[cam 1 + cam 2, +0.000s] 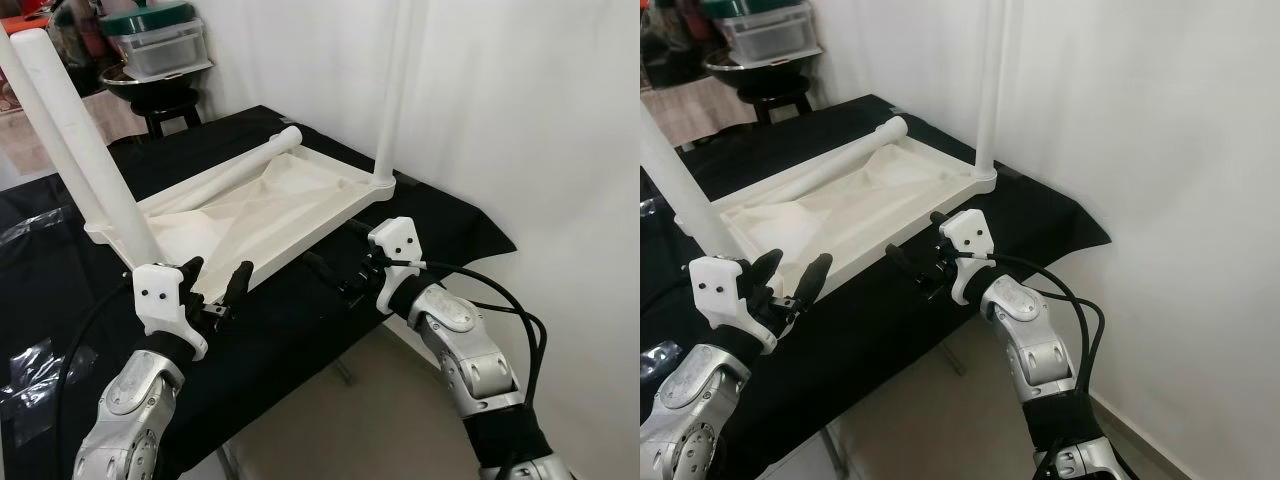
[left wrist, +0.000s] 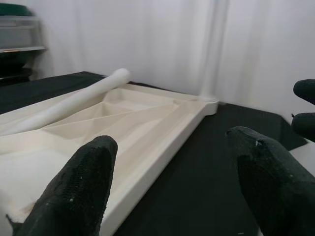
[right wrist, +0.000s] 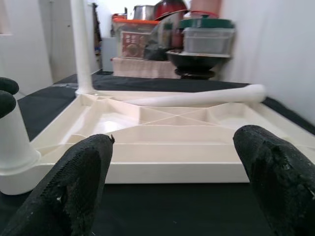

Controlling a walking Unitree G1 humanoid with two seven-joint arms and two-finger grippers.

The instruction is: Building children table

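2 silver, segmented metal arms end in white plastic wrist housings. The left gripper (image 1: pixel 213 275) has 2 long black fingers with a grainy, rubbery texture; its housing shows 2 small dark screw holes. The right gripper (image 1: pixel 335 262) matches it. Black cables loop from the right wrist back along the forearm.

- An upturned tabletop (image 1: pixel 260 215) lies on a cloth-covered table (image 1: pixel 300 320).
- Three legs stand upright at its corners; a loose leg (image 1: pixel 225 175) lies across its far side.
- Storage bins (image 1: pixel 160 40) sit behind.
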